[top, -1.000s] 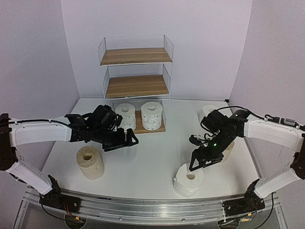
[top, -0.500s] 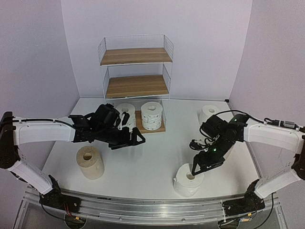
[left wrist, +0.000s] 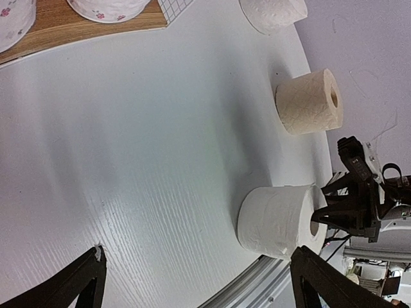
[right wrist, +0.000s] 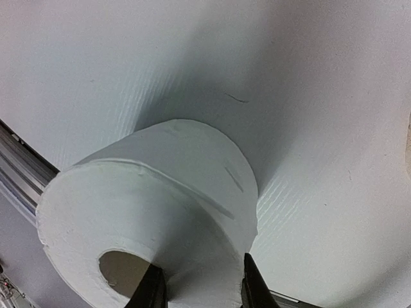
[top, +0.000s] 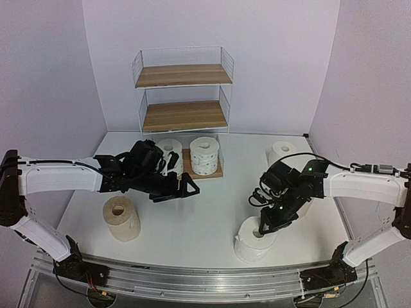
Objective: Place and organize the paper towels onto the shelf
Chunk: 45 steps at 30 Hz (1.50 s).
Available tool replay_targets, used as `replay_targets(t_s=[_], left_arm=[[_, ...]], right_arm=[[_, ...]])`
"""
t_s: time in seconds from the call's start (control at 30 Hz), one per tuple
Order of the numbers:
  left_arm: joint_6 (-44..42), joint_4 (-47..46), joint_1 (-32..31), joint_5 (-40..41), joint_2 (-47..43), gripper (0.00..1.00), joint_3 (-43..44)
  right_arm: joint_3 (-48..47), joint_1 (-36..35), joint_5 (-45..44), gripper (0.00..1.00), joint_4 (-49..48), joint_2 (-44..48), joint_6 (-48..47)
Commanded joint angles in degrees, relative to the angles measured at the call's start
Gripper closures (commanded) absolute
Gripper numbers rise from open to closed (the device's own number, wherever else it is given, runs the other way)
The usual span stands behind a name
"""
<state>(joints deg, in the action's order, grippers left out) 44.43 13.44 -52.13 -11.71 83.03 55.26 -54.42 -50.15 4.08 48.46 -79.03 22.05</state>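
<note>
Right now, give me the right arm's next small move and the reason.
Probably lift straight up a little. The right gripper looks closed on the wall of the white roll, one finger in its core, one outside, while the roll stands on the table; raising it frees it for the shelf.
</note>
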Motion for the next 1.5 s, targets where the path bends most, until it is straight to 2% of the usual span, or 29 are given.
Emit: replay_targets(t_s=[0.0,0.27,0.5,0.87,1.17,1.3,1.37,1.47], left_arm=[[-2.10,-0.44,-1.23,-3.29,2.30,0.01,5.97],[-2.12,8.65,-4.24,-3.65,10.59,0.03,19.48],[0.36,12.19,-4.57,0.31,12.25,0.07,21.99],[0.13,17.70,-4.56,-0.55,13.48,0.13,23.07],[1.65,18.20,-4.54,3.05,16.79,0.18,26.50],[1.21,20.23,-4.56,4.32,18.58,0.29,28.35],[1.14,20.97,-4.56,5.27,19.03,0.38,28.79],[1.95,21.78,-4.56,6.67,19.21,0.59,29.31]], right_arm=[[-5.74,-0.73,0.60,0.84,-1.72,-0.20,1.85],[-21.69,-0.74,6.42,0.86,-0.78,-10.10,1.39],[-31.08,-0.65,4.84,0.87,-0.73,-17.38,4.14],[-35.61,-0.59,1.37,0.87,-0.39,-20.47,4.03],[-36.81,-0.79,-2.19,0.88,-0.49,-21.91,6.63],[-37.70,-0.84,-3.19,0.88,-0.56,-22.49,7.37],[-37.97,-0.91,-3.25,0.87,-0.60,-22.57,7.74],[-38.09,-0.91,-2.48,0.85,-0.97,-22.46,8.00]])
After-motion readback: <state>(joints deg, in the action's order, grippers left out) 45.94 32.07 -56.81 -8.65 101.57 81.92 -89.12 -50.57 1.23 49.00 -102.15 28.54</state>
